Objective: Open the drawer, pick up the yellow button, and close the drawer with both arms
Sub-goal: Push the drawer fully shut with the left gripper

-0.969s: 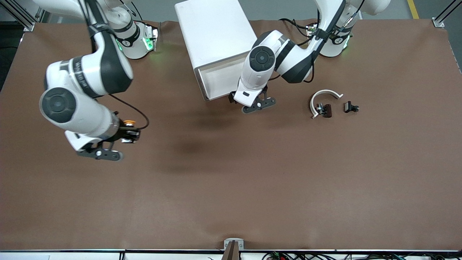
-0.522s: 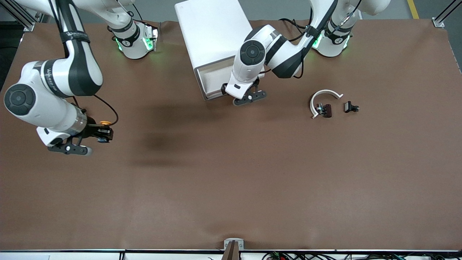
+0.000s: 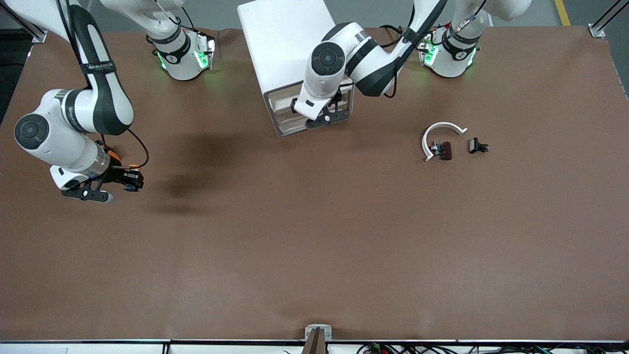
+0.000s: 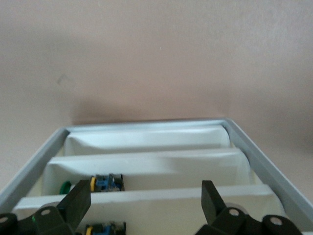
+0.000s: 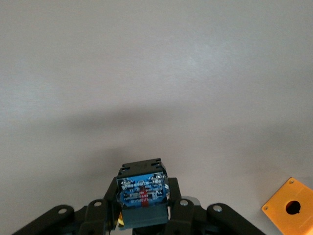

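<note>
My right gripper (image 3: pixel 128 180) is shut on the button (image 5: pixel 142 192) and holds it over the table at the right arm's end. Its blue-labelled dark body sits between the fingers, and a bit of yellow-orange cap shows below. My left gripper (image 3: pixel 324 117) is at the front of the white cabinet (image 3: pixel 290 39). In the left wrist view this gripper (image 4: pixel 145 203) is open, and its fingers (image 4: pixel 78 204) stand either side of a cream slat drawer front (image 4: pixel 161 197). The drawers (image 3: pixel 287 105) sit stacked inside the cabinet's grey frame, and none juts out.
An orange block with a round hole (image 5: pixel 288 208) moves along with my right gripper. Other small button parts (image 4: pixel 106 182) lie in the drawers. A white curved piece (image 3: pixel 442 128) and two black clips (image 3: pixel 444 150) (image 3: pixel 477 146) lie toward the left arm's end.
My right gripper carried the button toward the right arm's end of the table. My left gripper moved in against the cabinet front, and the drawer that jutted out went in.
</note>
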You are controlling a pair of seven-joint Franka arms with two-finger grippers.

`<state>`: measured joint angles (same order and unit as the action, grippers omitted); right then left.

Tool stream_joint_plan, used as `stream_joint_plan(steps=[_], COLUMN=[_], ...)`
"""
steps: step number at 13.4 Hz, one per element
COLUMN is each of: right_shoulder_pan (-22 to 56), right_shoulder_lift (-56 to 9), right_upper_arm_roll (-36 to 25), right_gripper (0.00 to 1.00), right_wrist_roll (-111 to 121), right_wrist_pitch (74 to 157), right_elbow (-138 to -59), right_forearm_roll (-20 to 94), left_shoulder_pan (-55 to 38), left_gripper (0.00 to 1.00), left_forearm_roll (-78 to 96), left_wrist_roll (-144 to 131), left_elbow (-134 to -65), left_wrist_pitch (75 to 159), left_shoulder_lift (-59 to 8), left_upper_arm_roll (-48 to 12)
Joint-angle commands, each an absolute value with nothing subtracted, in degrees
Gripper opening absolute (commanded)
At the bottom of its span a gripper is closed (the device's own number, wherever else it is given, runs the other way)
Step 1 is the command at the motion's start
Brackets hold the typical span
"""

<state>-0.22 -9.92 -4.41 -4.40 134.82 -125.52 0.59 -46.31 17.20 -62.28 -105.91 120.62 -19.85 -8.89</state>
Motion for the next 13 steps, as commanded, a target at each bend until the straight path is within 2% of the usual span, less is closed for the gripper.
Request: stream_joint_plan(steps=[1, 7, 13], right_shoulder_pan=[-3.9, -7.7, -9.0], right_shoulder_lift=[-8.3, -14.3, -19.3], right_upper_arm_roll=[-3.3, -3.3, -3.3], right_gripper=[0.0, 0.0, 0.0], right_wrist_roll=[-1.2, 2.8, 2.6], right_wrist_pitch=[139.1, 151.6, 156.5], right_elbow=[-129.0, -133.4, -133.9], right_forearm_roll=[-0.4, -0.4, -0.4], left_shoulder_pan=[-46.1, -46.5, -46.4], left_gripper=[1.0, 1.0, 1.0], left_forearm_roll=[19.2, 22.3, 22.6], left_wrist_roll=[-62.7, -64.2, -64.2], left_elbow=[-106.2, -106.0, -105.4], left_wrist_pitch=[120.3, 119.0, 115.5], left_shoulder_lift=[-19.4, -20.5, -20.4], left_upper_arm_roll=[-10.1, -10.8, -10.9])
